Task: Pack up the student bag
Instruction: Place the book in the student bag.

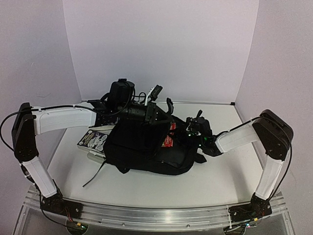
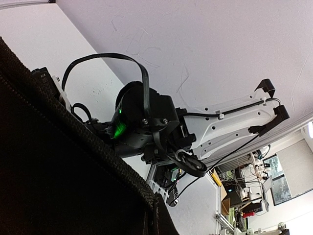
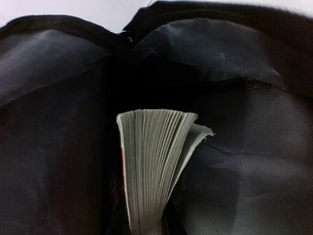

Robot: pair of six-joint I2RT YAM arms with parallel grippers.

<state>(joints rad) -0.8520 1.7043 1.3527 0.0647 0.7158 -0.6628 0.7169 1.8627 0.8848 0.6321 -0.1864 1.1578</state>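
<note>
The left fingers (image 1: pixel 159 116) clench the raised edge of the bag (image 1: pixel 142 147); the right fingers (image 1: pixel 188 126) pinch a book (image 3: pixel 151 161) inside it.

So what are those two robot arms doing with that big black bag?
They are packing it. The left gripper is shut on the top edge of the student bag and holds it up and open. The right gripper reaches in from the side with a book. Its wrist camera shows the book's page edges inside the bag, between the grey lining walls. A flat black-and-white thing lies on the table beside the bag, not packed yet.
</note>
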